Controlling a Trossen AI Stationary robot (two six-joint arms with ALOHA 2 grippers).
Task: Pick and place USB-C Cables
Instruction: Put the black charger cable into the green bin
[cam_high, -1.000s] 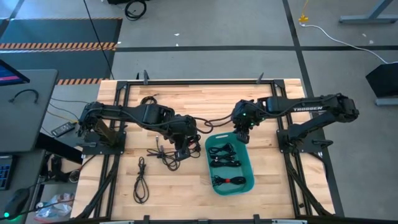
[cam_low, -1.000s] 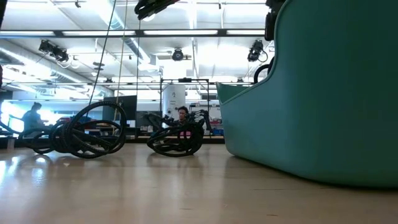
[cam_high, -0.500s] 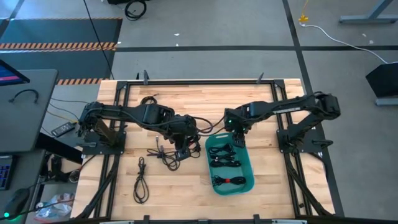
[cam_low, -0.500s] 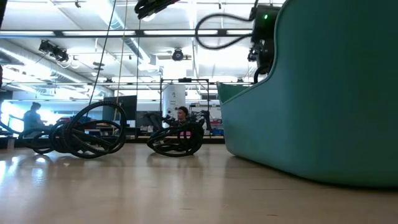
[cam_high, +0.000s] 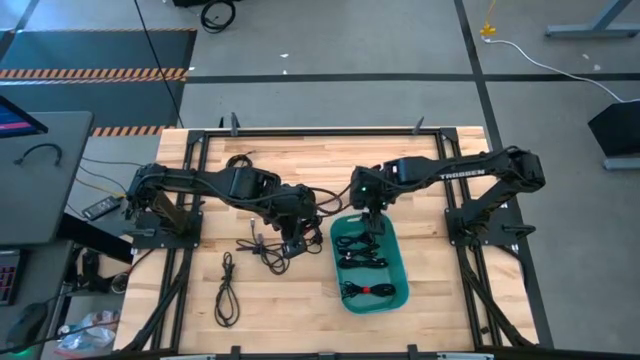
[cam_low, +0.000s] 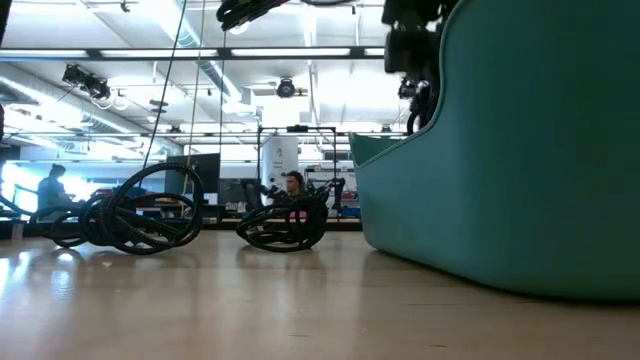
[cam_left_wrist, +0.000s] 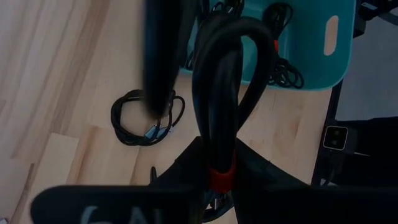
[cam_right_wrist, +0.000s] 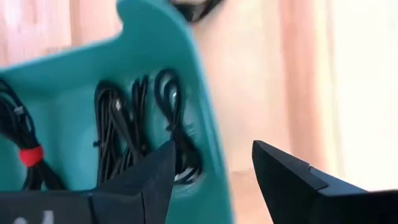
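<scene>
Hovering over the far end of the teal plastic tub, the right tool has its two dark fingers spread apart with nothing between them, so it seems a cable has been delivered and this arm is free. Inside the tub lie several thin black USB-C cable bundles, one of them tied with a red band. In the right wrist view three slim bundles rest against the tub's inner wall.

The left tool hangs over the wooden surface, just beside the tub's left wall — its fingers are closed on a black cable bundle with a red tie, which fills much of the left wrist view. Below it lies a coiled black cable bundle on the bare wood, and the high view shows a small tangle of cables near this arm and one long loose loop well apart, toward the near left of the surface.

The step in hand is probably the right arm's work over the tub, while the left holds a bundle already picked. The next move calls for the right arm to come down on a bundle that is inside the tub and to close on the cord itself, not on the plastic.
</scene>
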